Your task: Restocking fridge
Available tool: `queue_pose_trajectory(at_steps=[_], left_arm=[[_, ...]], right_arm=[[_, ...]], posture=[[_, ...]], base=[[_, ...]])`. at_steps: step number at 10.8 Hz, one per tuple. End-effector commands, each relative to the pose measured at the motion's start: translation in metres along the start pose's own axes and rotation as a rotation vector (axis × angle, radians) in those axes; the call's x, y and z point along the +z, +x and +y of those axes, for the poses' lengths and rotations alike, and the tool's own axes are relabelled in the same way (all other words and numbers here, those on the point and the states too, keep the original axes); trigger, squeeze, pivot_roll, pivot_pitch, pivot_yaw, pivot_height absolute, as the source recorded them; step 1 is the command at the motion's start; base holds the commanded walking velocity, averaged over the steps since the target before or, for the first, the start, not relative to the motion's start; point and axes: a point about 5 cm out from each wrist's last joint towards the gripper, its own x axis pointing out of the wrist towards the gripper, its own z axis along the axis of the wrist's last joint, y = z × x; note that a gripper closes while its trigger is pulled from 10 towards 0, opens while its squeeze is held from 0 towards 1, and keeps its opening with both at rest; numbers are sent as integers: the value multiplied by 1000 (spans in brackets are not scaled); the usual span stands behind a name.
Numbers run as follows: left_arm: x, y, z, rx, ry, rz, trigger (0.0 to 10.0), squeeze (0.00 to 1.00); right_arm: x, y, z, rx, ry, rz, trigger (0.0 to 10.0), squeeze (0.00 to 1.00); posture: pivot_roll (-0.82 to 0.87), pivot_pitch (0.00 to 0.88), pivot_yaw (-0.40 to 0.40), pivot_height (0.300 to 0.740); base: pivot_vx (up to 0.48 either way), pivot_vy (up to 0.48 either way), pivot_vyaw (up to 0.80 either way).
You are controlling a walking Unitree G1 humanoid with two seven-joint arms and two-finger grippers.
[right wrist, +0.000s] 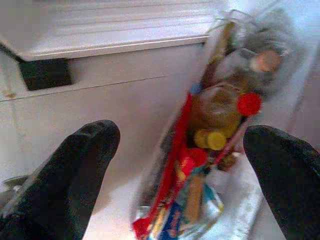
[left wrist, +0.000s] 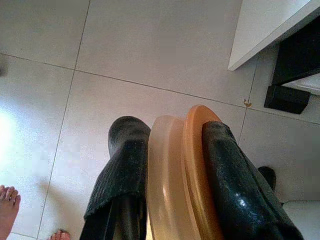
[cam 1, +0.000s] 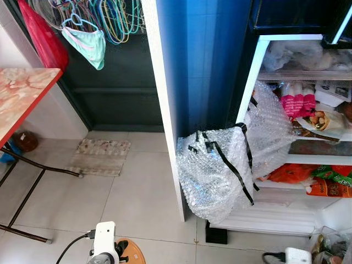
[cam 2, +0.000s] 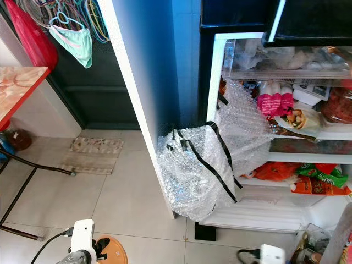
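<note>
The fridge stands open at the right, its blue door swung out. Its shelves hold pink bottles, wrapped food and red and green packets. A silver bubble-wrap bag with black straps spills from a lower shelf. My left gripper hangs low over the floor tiles, shut on an orange translucent lid held on edge; the lid also peeks out at the bottom. My right gripper is open above a clear shelf bin with bottles and packets, on the inside of the open fridge door.
A red-patterned folding table stands at the left, its black legs reaching onto the floor. A small mat lies by the dark doorway, with hangers above. A person's toes are near my left gripper.
</note>
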Motion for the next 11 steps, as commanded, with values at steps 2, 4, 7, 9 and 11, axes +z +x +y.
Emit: queue_pose_trajectory(at_steps=[2, 4, 7, 9, 11], left_arm=[[-18, -4, 6, 17, 0, 72, 10000, 0], [-18, -4, 6, 17, -1, 72, 10000, 0], [-18, -4, 7, 19, -1, 74, 10000, 0], [-20, -5, 8, 20, 3, 77, 10000, 0], [-20, -5, 9, 25, 2, 77, 10000, 0]], right_arm=[[4, 2, -8, -59, 49, -3, 10000, 0], [8, 4, -16, -102, 54, -4, 10000, 0], [-2, 2, -23, -146, 47, 32, 10000, 0], [-9, 1, -25, -152, 31, 53, 10000, 0], [-12, 0, -28, -165, 20, 67, 10000, 0]], posture=[[-48, 144, 79, 740], [-48, 143, 78, 740], [-50, 138, 81, 740], [-51, 130, 82, 740], [-47, 125, 78, 740]], base=[[0, 0, 0], [0, 0, 0], [0, 0, 0], [0, 0, 0], [0, 0, 0]])
